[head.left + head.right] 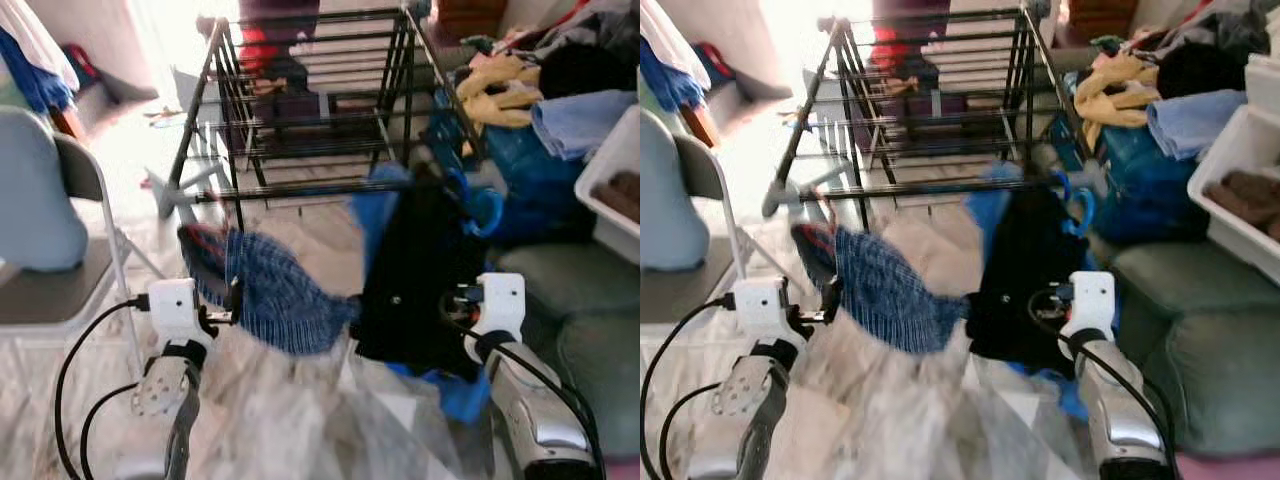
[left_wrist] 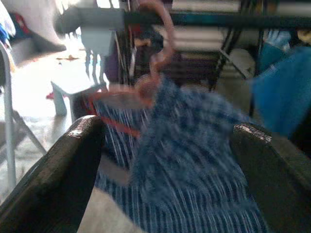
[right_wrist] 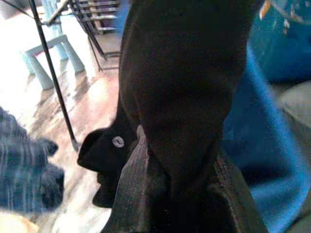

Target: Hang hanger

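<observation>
A black drying rack (image 1: pixel 300 190) stands ahead of me. A pink-red hanger (image 2: pixel 163 43) carrying a blue plaid garment (image 1: pixel 275 295) has its hook up at the rack's front rail; whether it rests on the rail I cannot tell. My left gripper (image 1: pixel 232 300) is just below and left of it, open, with the plaid cloth lying between its fingers (image 2: pixel 82 145). On the right, a blue hanger (image 1: pixel 480 205) with a black garment (image 1: pixel 420 280) hangs at the rail's right end. My right gripper (image 1: pixel 455 300) is shut on the black garment's lower part (image 3: pixel 177 97).
A grey folding chair (image 1: pixel 60 290) stands close on the left. Piled clothes (image 1: pixel 520 90), a white bin (image 1: pixel 615 180) and green cushions (image 1: pixel 580 300) crowd the right. A small pale stool (image 1: pixel 185 195) sits under the rack's left side. Marble floor lies between my arms.
</observation>
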You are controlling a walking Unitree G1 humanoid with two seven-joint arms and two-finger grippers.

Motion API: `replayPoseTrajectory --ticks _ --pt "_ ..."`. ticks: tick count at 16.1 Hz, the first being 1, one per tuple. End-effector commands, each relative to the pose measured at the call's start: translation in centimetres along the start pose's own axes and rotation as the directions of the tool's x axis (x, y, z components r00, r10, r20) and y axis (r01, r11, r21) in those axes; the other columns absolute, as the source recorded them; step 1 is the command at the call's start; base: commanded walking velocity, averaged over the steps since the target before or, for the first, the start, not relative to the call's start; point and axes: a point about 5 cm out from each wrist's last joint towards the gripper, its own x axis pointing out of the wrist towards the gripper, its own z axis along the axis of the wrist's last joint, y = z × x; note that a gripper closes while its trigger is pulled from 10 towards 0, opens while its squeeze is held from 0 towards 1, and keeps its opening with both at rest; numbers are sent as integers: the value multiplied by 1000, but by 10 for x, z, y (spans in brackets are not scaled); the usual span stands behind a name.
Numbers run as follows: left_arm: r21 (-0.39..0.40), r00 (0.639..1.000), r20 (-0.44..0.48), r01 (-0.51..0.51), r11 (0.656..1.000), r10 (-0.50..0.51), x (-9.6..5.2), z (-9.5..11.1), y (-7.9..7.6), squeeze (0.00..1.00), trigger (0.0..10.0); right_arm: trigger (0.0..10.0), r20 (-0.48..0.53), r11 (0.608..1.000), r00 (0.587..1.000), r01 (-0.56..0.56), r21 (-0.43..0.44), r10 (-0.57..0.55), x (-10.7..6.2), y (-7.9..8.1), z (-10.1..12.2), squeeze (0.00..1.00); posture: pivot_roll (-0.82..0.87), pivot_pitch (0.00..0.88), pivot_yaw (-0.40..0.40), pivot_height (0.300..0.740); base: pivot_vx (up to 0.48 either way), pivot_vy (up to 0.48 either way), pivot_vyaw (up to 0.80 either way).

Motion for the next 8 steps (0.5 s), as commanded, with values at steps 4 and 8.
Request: replayPoseTrajectory --ticks 4,8 --pt "-3 999 -32 -31 1000 31 0 -1 11 0 10000 10000 40 999 998 -49 -5 49 3 13 8 0 -102 0 32 740 79 430 0" --pt "14 999 -33 -1 1000 1 1 -1 6 0 10000 10000 25 998 998 -57 -8 57 2 15 5 0 -102 0 31 740 0 360 0"
